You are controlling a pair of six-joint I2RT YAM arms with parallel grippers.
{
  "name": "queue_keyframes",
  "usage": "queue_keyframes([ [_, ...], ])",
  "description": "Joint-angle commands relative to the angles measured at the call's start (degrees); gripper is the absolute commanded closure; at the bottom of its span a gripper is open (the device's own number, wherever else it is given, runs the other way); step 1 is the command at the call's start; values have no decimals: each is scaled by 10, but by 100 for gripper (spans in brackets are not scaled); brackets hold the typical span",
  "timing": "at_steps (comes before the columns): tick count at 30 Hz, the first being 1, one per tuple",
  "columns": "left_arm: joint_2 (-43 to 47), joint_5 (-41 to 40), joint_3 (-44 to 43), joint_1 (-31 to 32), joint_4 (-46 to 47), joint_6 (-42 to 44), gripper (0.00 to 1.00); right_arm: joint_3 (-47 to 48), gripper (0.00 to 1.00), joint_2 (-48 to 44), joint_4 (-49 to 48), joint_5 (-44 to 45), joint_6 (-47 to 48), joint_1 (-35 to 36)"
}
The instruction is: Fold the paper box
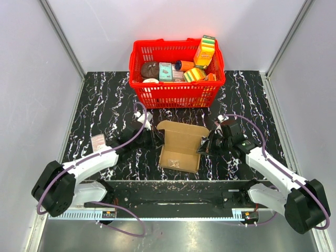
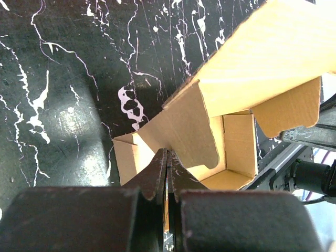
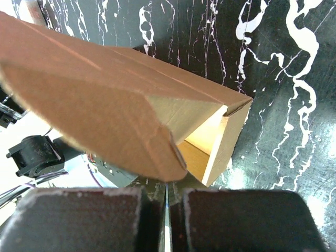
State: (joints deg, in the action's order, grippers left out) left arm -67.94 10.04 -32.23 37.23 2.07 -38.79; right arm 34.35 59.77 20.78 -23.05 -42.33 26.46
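Found the left pincer (image 2: 167,156) squeezed fully together, no gap between its fingers (image 2: 153,181); found its tips against a rounded side flap of the paper box (image 2: 273,52), directly ahead of them; could not tell whether any cardboard was nipped between. Found the right pincer (image 1: 208,145) likewise pressed together, fingers (image 3: 155,220) meeting along a thin line; saw the box's brown lid panel just above and ahead of those tips, partly covering them, with the open end of the tray ahead and to the right; could not tell whether cardboard was caught there either. Saw, from overhead, the box lying between the two pincers on the black marbled table (image 1: 105,100), each pincer close against its own side of it; tray open upward, lid panel standing up along the edge farther from both arms. Noted a red basket (image 1: 157,94) well beyond both pincers, past the box and apart from it, loaded with colourful packages (image 1: 205,52).
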Motion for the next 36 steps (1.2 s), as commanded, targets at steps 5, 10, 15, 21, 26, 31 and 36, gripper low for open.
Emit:
queue_keyframes([
  [5,11,-11,7,11,51,-16,100,-3,100,-1,-35,-11,-7,-3],
  [10,11,-12,8,15,51,-16,100,-3,100,1,-35,-17,-6,-4],
  [15,23,-23,14,15,39,-16,100,-2,100,-14,-25,-17,0,-3],
  [21,59,-39,30,15,10,-17,100,2,100,-31,-2,-23,14,-3],
  [26,109,-53,28,15,-19,-31,100,12,99,-45,22,-32,44,-3],
  [31,141,-52,8,15,-58,-27,100,35,97,-53,38,-88,78,-3],
  [36,163,-34,-21,15,-96,2,100,65,92,-83,43,-182,116,-3],
])
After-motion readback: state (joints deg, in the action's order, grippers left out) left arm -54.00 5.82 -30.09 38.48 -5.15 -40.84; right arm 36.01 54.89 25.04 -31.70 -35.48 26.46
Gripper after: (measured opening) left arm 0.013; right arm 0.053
